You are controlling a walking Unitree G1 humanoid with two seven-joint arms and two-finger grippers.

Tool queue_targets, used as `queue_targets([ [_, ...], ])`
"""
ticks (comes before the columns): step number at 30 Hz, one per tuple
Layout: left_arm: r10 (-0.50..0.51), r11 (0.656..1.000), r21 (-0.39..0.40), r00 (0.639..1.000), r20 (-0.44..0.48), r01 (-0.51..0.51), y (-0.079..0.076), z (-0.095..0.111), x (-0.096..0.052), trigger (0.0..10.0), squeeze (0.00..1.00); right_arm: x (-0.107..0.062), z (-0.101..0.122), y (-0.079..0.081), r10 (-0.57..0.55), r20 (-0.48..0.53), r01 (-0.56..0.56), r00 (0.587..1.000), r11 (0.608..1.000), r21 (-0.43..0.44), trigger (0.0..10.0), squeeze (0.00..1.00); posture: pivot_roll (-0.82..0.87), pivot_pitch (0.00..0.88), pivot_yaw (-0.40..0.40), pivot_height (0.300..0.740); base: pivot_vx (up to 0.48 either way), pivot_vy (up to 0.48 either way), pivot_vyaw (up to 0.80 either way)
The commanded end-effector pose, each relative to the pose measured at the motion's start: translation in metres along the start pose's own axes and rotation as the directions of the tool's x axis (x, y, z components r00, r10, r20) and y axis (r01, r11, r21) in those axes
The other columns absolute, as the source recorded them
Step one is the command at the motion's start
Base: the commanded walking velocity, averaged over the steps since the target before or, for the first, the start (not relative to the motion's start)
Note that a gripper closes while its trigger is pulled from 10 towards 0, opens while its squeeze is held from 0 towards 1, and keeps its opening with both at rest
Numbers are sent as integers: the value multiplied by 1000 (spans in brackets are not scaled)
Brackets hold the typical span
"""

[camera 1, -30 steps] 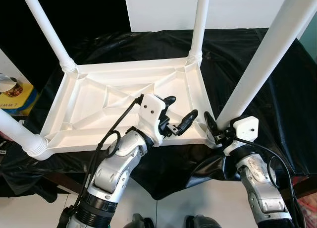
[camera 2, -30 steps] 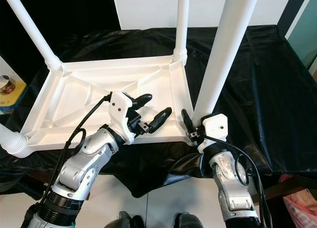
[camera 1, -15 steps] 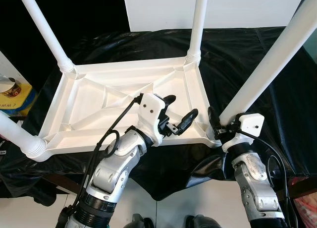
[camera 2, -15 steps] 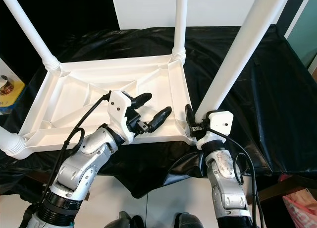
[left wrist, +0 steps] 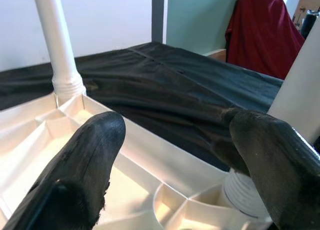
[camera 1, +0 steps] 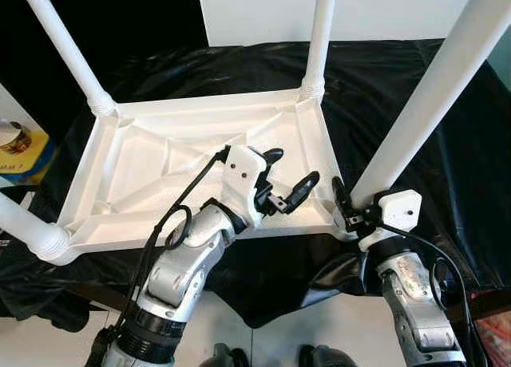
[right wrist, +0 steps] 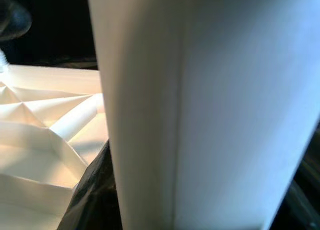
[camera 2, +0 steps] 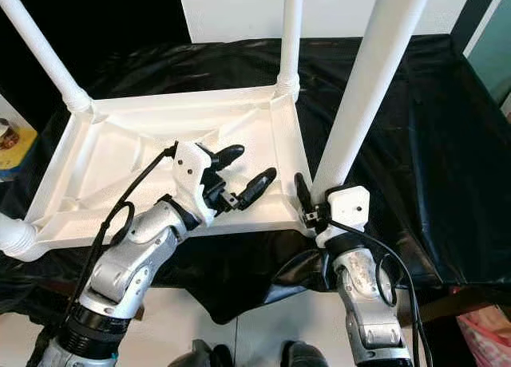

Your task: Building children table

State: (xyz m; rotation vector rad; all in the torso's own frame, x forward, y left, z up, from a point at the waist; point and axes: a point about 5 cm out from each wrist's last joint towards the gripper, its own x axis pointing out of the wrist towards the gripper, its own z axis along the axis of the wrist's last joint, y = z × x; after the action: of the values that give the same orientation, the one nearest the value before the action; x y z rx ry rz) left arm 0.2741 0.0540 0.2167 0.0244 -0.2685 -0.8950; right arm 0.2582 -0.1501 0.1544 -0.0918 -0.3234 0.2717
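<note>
Left claw [camera 1: 286, 178] hovers spread and empty over the right part of the upturned white table [camera 1: 144, 175], which lies underside-up on the black-draped desk [camera 1: 399, 88] across mid-frame. At lower right, the right claw [camera 1: 350, 214] sits at the base of the near-right leg [camera 1: 431, 96]; whether it pinches the leg I cannot tell. Seating that leg well likely means keeping it upright and pressing straight into its corner socket. Ribbed underside, three other legs stand in their corners.
</note>
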Motion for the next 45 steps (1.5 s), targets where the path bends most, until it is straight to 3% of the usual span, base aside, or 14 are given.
queue_targets([
  [1,-141,990,-6,990,0,141,-7,0,0,10000,0,-2,-11,3,49,-82,-46,995,998,37,10000,0,-99,151,46,740,0,0,0],
  [2,-181,983,-12,983,13,182,-8,4,1,10000,90,1,-5,1,81,-69,-78,994,996,42,10000,0,-100,150,40,740,0,0,0],
  [3,-225,974,-16,974,27,225,-9,7,2,10000,686,4,0,0,112,-62,-109,992,993,45,10000,0,-100,149,38,740,0,0,0],
  [4,-225,974,-16,974,27,225,-9,7,2,10000,686,4,0,0,112,-62,-109,992,993,45,10000,0,-100,149,38,740,0,0,0],
  [5,-265,964,-16,963,40,266,-11,10,2,10000,1000,6,5,-3,145,-57,-143,988,989,44,10000,0,-101,146,28,740,0,0,0],
  [9,-391,920,-16,919,52,393,-18,18,1,10000,1000,14,17,-11,254,-45,-252,966,967,36,10000,0,-101,140,16,740,0,0,0],
  [13,-420,907,-9,906,44,421,-19,20,1,10000,1000,16,20,-13,288,-46,-287,956,957,35,10000,0,-100,139,11,740,0,0,0],
  [14,-461,887,-1,887,37,461,-22,23,1,10000,0,19,22,-16,343,-54,-341,938,939,40,10000,0,-95,136,5,740,0,0,0],
  [18,-531,847,-2,846,40,532,-26,29,1,10000,0,23,26,-19,449,-74,-445,891,893,60,10000,0,-90,132,0,740,0,0,0],
  [22,-603,797,-6,795,64,604,-25,42,3,10000,0,27,27,-17,602,-130,-598,788,798,75,10000,0,-88,130,-1,740,0,0,0],
  [33,-731,672,-54,674,110,738,-33,62,0,10000,0,36,29,-19,735,-180,-733,654,674,87,10000,0,-85,118,2,740,0,0,0],
  [35,-739,663,-60,665,112,747,-33,63,0,10000,0,36,29,-19,740,-182,-738,648,669,88,10000,0,-85,118,2,740,0,0,0],
  [39,-768,625,-75,629,121,777,-35,67,0,10000,0,36,30,-15,788,-191,-787,585,609,101,10000,0,-81,114,6,740,0,0,0],
  [45,-777,609,-87,615,134,788,-34,72,2,10000,0,35,28,-9,829,-202,-828,522,549,113,10000,0,-79,110,10,740,0,0,0],
])
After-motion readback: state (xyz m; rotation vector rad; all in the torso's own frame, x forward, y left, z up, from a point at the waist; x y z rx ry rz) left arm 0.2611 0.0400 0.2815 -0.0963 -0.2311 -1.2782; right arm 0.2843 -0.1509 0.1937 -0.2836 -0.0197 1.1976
